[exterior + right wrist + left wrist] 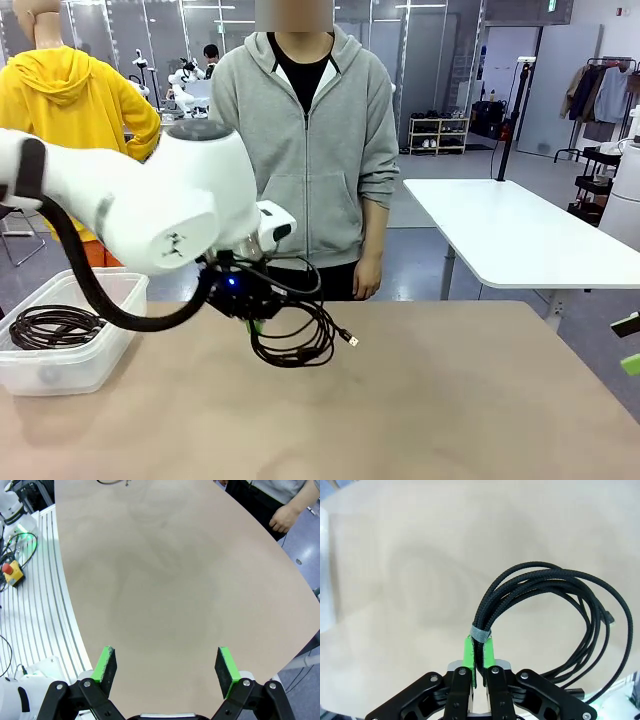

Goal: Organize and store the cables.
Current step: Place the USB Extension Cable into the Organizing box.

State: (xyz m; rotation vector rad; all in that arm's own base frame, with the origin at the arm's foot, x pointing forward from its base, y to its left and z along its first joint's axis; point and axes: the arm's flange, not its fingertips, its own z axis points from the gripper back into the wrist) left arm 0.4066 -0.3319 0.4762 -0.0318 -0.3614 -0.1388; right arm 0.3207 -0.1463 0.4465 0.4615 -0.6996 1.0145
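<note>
- A wide tan table is seen across the front view, with a person in a grey hoodie standing at its far side, arms hanging down.
- The left arm is stretched in from the left over the middle of the table.
- A clear plastic bin is placed at the table's left edge; one coiled black cable is lying inside it.
- A second coil of black braided cable is held up off the tabletop, to the right of the bin, with a small connector tip sticking out to the right.
- The left gripper is clamped on this coil, its green pads pressed together on the bundle just below a grey tie wrap.
- The right gripper is held over bare tabletop with its jaws spread wide apart and nothing between them.
</note>
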